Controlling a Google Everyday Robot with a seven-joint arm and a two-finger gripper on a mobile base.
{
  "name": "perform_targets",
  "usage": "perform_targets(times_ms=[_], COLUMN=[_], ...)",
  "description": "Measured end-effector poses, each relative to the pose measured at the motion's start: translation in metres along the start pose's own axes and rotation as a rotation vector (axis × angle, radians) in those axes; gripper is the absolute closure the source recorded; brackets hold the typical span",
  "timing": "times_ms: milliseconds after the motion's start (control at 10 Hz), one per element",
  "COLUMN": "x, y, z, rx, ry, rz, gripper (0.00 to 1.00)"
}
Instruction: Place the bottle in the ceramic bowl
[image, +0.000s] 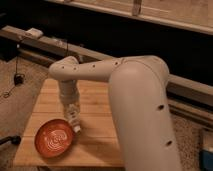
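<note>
- The bottle (75, 124) looks light, rigid and smooth, so probably slippery; the slim body is a better place to grip than the narrow neck
- The pincer (73, 114), low over the wooden tabletop (97, 137), is clamped on the bottle, holding it tilted
- The bottle hangs at the right rim of the ceramic bowl (52, 143), not yet inside
</note>
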Motion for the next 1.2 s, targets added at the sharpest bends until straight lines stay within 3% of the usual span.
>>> perform_targets(times_ms=[300,400,600,700,1100,1200], x=[0.01,0.013,0.015,0.015,0.013,0.013], y=[0.042,0.057,0.077,0.081,0.082,0.083], z=[0.007,0.01,0.013,0.013,0.011,0.012], rx=[-0.019,-0.018,-0.007,0.004,0.046,0.047], ry=[0.078,0.115,0.165,0.175,0.17,0.169], rz=[-0.158,-0.254,-0.415,-0.439,-0.429,-0.429], gripper=[1.0,0.98,0.82,0.7,0.31,0.27])
